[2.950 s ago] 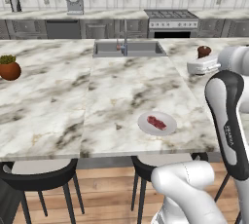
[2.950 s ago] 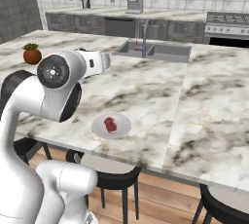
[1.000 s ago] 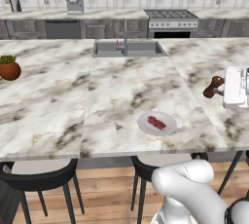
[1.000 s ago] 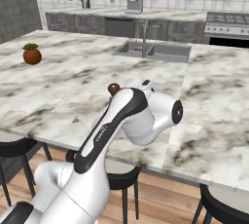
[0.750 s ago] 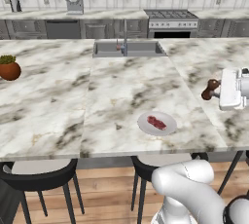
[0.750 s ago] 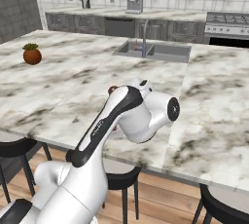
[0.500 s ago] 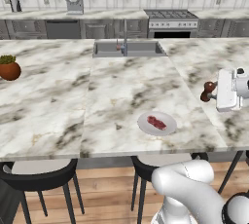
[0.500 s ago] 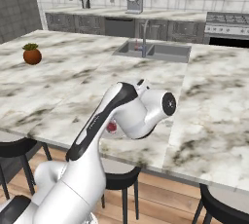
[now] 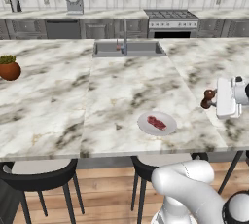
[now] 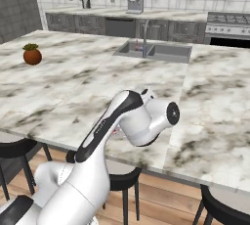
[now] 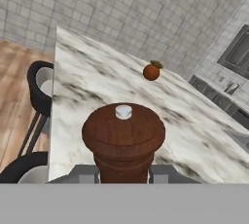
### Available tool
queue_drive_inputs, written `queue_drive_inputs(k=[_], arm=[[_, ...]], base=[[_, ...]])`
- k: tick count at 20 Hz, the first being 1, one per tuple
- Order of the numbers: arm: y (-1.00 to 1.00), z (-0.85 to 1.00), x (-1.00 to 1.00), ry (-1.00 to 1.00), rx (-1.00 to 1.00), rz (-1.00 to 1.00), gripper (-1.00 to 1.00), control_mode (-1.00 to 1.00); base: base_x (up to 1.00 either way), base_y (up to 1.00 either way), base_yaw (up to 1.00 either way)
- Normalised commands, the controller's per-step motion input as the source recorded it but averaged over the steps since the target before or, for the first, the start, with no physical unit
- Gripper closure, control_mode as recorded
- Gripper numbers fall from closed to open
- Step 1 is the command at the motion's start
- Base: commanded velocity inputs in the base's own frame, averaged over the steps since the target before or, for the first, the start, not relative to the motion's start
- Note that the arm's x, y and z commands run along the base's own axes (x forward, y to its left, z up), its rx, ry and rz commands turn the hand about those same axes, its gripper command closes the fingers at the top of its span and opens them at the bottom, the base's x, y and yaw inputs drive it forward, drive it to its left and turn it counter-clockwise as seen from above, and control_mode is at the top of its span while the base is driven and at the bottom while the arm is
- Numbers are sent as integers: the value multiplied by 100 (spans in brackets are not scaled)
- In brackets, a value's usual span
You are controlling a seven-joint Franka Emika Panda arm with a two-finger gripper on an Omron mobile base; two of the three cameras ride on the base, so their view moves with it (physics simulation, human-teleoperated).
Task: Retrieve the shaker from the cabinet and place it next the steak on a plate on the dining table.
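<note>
Your fingers are clamped on the shaker, held above the marble worktop, just right of the plate carrying the steak.

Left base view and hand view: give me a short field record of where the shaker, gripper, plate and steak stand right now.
shaker: small reddish-brown wooden mill-shaped shaker, upright in the grip above the marble island top
gripper: white two-finger gripper, shut on the shaker
plate: round white plate, near the island's front edge
steak: small red raw steak, on the plate
gap: shaker right of the plate, not touching it
other: orange-brown plant pot, far left
</note>
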Motion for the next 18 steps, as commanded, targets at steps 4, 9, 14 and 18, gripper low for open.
queue_drive_inputs(k=[4, 9, 14, 18], arm=[[-16, -49, 13, 1, 6, 0, 100, -100], [-14, -44, 17, 7, 10, 0, 100, -100], [-15, -41, 20, 11, 13, 0, 100, -100], [-6, -33, 18, 10, 9, 0, 100, -100]], base=[[0, 0, 0], [0, 0, 0], [0, 0, 0], [0, 0, 0]])
